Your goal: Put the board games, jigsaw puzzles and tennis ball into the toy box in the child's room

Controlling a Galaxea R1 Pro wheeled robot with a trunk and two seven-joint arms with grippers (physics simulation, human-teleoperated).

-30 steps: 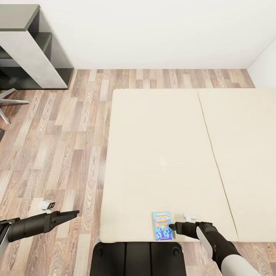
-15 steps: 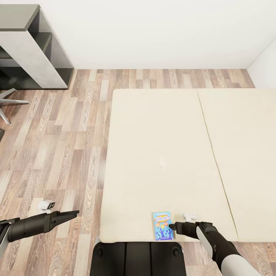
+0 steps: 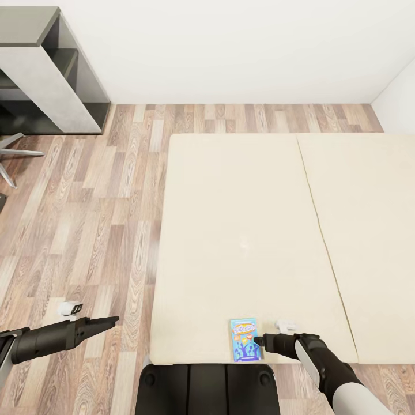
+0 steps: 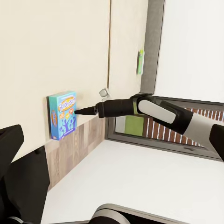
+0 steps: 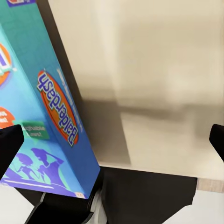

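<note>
Left gripper [image 3: 112, 319] hangs over the floor [image 3: 104, 230], well apart from the bed [image 3: 242, 230]; its fingers stand spread wide open, nothing between them.

Blue game [image 3: 246, 340] lies flat on the bed's near edge, just above the robot's base. Its long axis runs away from the robot, across the line of the right fingers.

Right gripper [image 3: 257, 339] is at the game's right long edge, touching or just short of it; contact cannot be confirmed. In the left wrist view the right gripper [image 4: 77, 111] tapers to a point at the game [image 4: 63, 114]. In the right wrist view the fingertips [image 5: 9, 142] stand spread wide, the game [image 5: 42, 107] partly between them toward one finger, not pinched.

Judgement: the right arm is far nearer. The game lies ahead of its fingers, broadside on, so the grasp depends on getting the fingers over the box's thin edge.
</note>
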